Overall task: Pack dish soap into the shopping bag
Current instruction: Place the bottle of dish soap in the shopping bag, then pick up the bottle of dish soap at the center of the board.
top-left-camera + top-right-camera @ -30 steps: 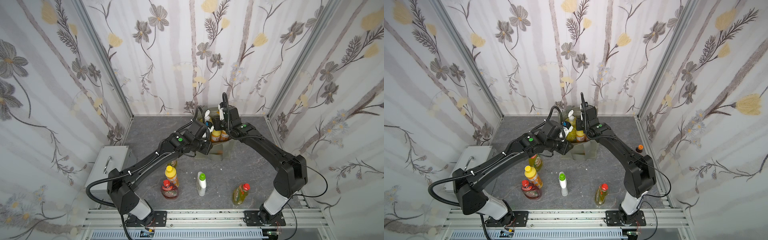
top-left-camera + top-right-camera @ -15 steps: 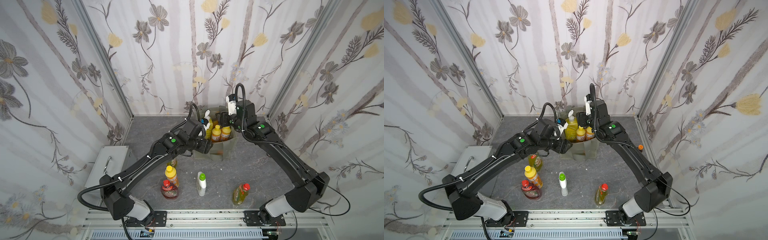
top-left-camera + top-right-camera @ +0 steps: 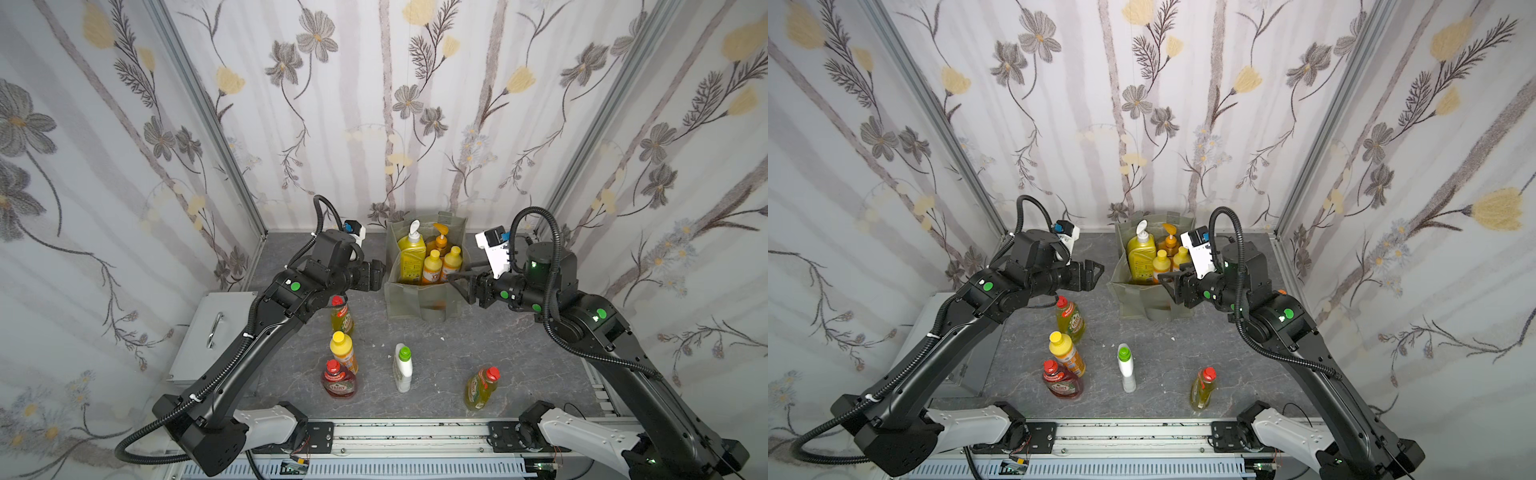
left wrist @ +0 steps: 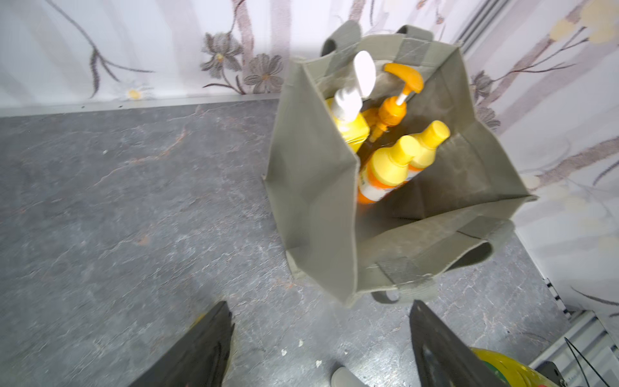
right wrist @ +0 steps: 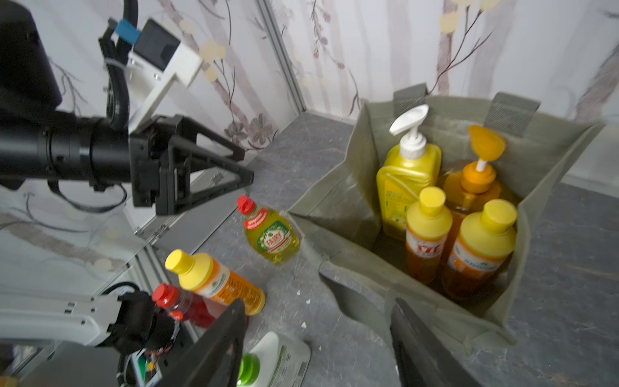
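The grey-green shopping bag (image 3: 415,305) (image 3: 1142,299) stands open at the back. It holds a yellow pump bottle (image 3: 411,254), an orange pump bottle (image 5: 475,187) and two orange yellow-capped bottles (image 3: 433,268). On the table stand a yellow-green bottle (image 3: 341,319), an orange one (image 3: 344,352), a red one (image 3: 340,381), a white green-capped one (image 3: 402,368) and another yellow-green one (image 3: 482,386). My left gripper (image 3: 379,273) (image 4: 321,335) hovers open and empty left of the bag. My right gripper (image 3: 453,280) (image 5: 318,335) is open and empty at the bag's right front corner.
A grey metal box with a handle (image 3: 212,332) sits at the left table edge, under my left arm. Flowered walls close in the back and both sides. A metal rail (image 3: 415,432) runs along the front edge.
Both grippers have drawn back from over the bag, the left one leftwards and the right one rightwards, and their jaws have widened. The bottles in the bag stay put.
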`<state>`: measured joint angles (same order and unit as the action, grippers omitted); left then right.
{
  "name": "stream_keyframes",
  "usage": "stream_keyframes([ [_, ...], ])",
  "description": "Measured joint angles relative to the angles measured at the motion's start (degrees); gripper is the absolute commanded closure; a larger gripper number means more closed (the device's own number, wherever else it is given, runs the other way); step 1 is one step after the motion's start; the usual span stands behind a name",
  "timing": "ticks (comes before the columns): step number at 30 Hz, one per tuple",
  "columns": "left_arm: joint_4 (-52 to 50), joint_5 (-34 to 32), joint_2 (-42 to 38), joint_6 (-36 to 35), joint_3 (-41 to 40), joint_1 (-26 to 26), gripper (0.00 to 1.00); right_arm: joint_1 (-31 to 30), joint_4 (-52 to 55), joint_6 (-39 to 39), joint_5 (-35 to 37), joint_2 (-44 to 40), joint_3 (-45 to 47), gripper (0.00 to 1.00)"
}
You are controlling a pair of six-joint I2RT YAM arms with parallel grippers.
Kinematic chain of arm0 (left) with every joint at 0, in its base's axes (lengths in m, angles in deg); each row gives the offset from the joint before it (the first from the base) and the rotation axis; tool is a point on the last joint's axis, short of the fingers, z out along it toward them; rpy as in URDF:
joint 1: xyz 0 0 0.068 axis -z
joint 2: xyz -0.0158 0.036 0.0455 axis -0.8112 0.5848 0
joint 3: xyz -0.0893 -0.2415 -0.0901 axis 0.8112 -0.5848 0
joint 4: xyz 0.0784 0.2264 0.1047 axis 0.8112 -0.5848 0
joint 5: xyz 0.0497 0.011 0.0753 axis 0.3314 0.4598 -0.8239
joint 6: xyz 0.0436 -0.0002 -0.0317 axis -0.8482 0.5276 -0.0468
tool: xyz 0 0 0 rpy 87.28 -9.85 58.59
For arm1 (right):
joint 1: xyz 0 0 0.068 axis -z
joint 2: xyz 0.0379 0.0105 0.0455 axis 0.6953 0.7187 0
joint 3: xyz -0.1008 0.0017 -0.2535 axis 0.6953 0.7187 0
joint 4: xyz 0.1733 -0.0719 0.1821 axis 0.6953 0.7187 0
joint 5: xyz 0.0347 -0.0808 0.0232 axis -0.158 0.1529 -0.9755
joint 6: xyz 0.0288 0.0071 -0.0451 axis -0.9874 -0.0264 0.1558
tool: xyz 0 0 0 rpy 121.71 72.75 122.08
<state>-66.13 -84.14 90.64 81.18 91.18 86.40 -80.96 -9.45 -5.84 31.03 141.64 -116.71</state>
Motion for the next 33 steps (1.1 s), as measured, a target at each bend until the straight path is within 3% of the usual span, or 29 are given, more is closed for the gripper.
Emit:
stream_keyframes([
  [5, -1.44, 1.09, -2.78, 1.14, -2.69, -8.04, 0.17, -7.76, -0.5, -2.29, 0.02, 0.68, 3.26, 0.32],
  [13, -1.46, 7.76, -7.37, 3.41, -9.51, -19.1, 0.16, -17.05, -6.4, -2.86, -0.85, 11.1, -1.14, 0.27],
  [16, -0.22, 10.14, -9.33, 4.48, -12.94, -23.26, 0.12, -18.67, -8.68, -2.67, -1.29, 14.27, -3.02, 0.22],
  [22, 4.22, 17.07, -12.2, 7.91, -20.33, -32.3, 0.0, -23.65, -12.11, -2.45, -1.62, 21.57, -7.85, 0.21],
  [33, 8.92, 23.1, -13.33, 9.94, -23.5, -37.55, 0.0, -30.62, -9.68, 1.03, 6.16, 33.62, -17.18, 0.21],
])
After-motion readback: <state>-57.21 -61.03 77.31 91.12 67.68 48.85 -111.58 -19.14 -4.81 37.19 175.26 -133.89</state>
